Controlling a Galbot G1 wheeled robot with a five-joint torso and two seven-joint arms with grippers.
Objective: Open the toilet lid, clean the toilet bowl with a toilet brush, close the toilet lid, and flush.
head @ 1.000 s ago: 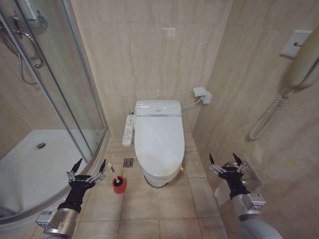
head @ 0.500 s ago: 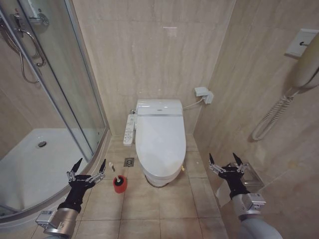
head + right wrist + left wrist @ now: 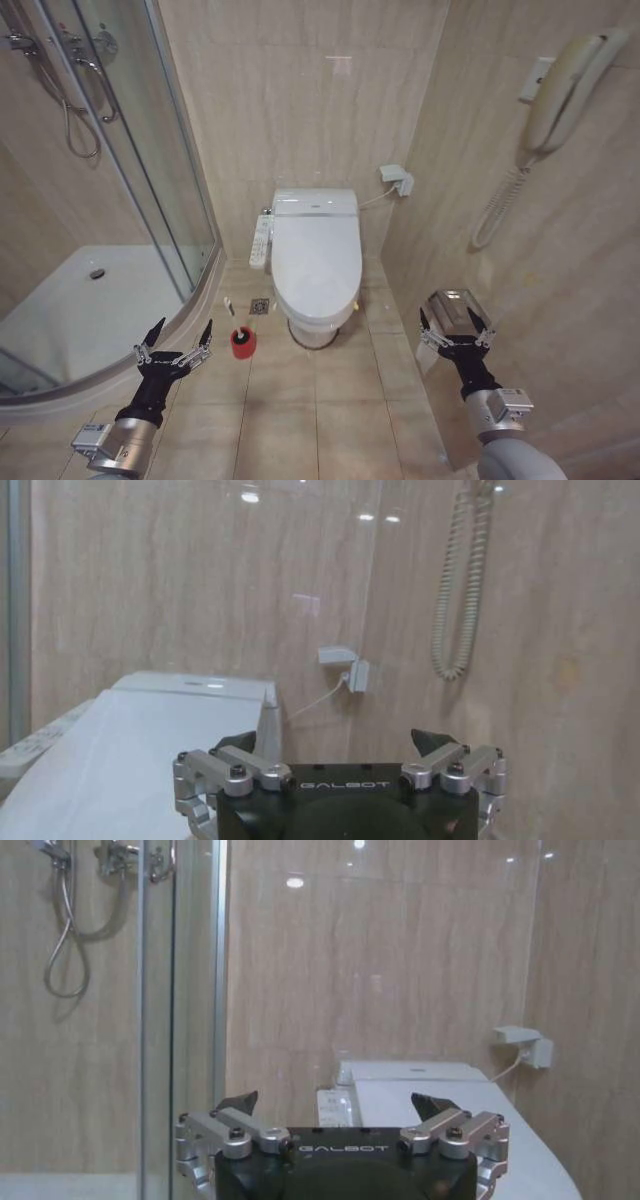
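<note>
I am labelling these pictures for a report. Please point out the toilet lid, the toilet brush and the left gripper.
toilet lid [image 3: 316, 265]: head view, middle of the closed white cover.
toilet brush [image 3: 241, 343]: head view, red cup holder on the floor.
left gripper [image 3: 177, 338]: head view, midway between its open fingertips.

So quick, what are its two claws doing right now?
Left gripper: open, holding nothing.
Right gripper: open, holding nothing.

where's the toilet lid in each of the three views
Head view: the toilet lid lies shut on the toilet at picture centre, against the back wall.
Left wrist view: it runs down the lower right, past the open left end effector.
Right wrist view: it fills the lower left, beside the open right end effector.
Shared landmark: the white wall socket box with its cord.
</note>
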